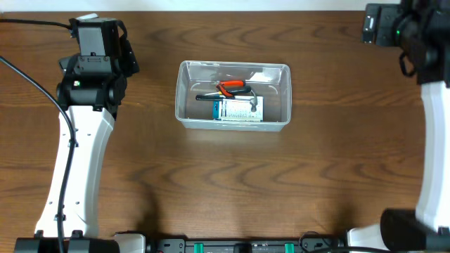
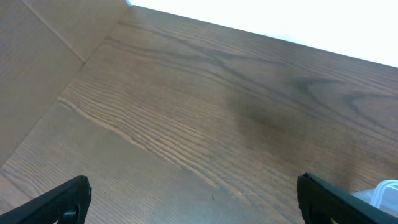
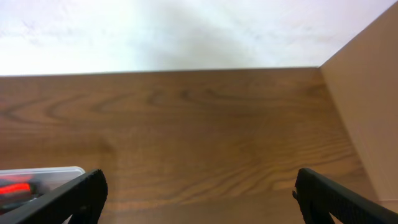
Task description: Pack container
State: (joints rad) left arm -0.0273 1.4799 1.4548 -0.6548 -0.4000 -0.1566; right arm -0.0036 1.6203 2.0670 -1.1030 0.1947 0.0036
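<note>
I'm watching clear rectangular plastic container (image 1: 184, 91) sitting mid-table, holding red-handled pliers (image 1: 232, 86) and small blue-and-white box (image 1: 238, 109). Left gripper (image 2: 194, 191) and right gripper (image 3: 199, 183) hanging over far corners — both gaping wide, gripping nothing.

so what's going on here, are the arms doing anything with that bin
Nothing is being handled right now. The clear plastic container sits in the middle of the table with red-handled pliers and a small blue-and-white box inside. Both arms sit near the far corners, left end effector and right end effector open and empty.
</note>
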